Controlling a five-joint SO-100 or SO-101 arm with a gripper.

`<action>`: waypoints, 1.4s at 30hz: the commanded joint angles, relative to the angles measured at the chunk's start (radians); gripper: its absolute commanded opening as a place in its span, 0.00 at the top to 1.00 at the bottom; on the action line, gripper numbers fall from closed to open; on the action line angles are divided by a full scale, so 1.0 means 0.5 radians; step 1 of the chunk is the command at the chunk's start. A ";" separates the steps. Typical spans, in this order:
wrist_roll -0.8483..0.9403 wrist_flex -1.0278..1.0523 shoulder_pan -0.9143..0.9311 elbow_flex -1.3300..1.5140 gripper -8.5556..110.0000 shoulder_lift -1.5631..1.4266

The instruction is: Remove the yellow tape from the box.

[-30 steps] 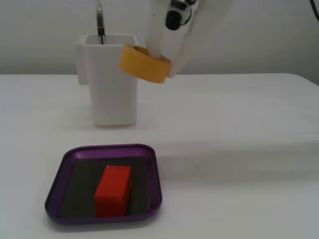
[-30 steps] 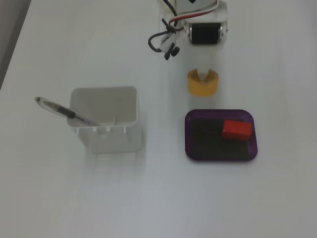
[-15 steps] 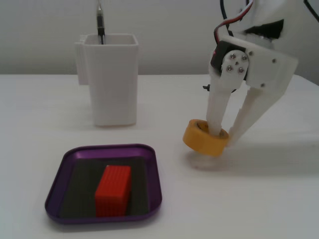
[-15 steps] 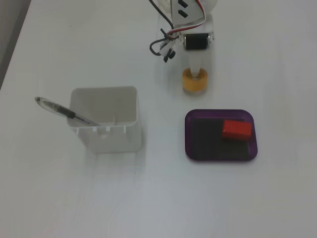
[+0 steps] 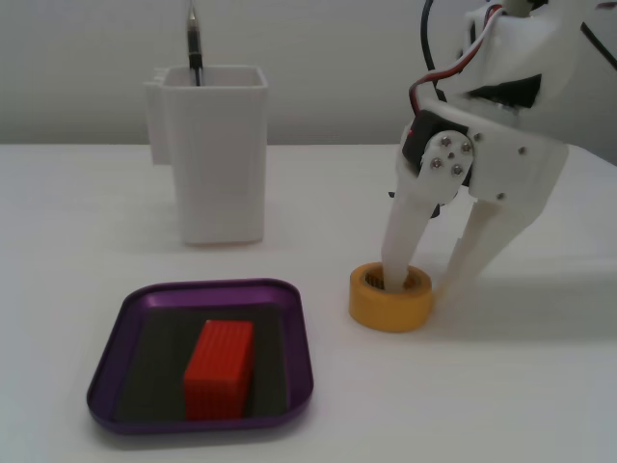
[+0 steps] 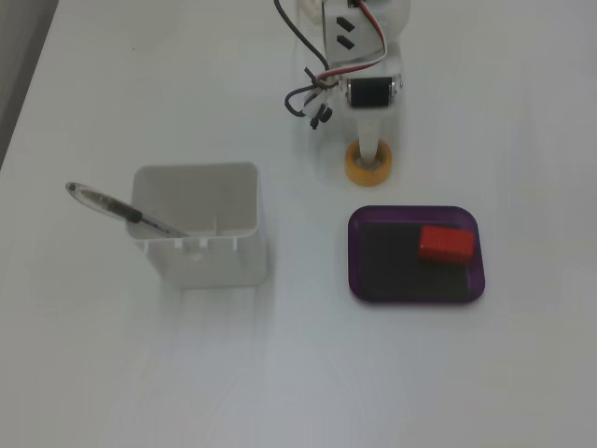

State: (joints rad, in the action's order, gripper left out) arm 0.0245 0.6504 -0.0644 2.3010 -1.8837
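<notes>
yellow tape [image 5: 390, 299] lies flat on the white desk [image 5: 501, 386], outside the purple box [image 5: 114, 371] and just beside its right rim in the low fixed view; in the high fixed view the roll [image 6: 369, 163] sits just above the box [image 6: 354, 252]. the gripper [image 5: 421, 280] straddles the roll's wall, one finger down in the core and the other outside the ring, opening to let go of the tape. a red block [image 5: 220, 369] lies inside the box. a tall white container [image 5: 214, 154] stands well behind, with a pen [image 6: 121, 211] leaning in it.
</notes>
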 commanded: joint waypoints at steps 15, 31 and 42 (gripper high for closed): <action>-0.009 0.687 -0.003 0.049 0.76 -2.028; -0.018 0.706 0.074 1.209 0.76 -3.059; -0.129 0.568 0.074 1.605 0.76 -3.056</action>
State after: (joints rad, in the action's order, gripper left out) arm -0.0261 0.9649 -0.0322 3.0634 -3.3625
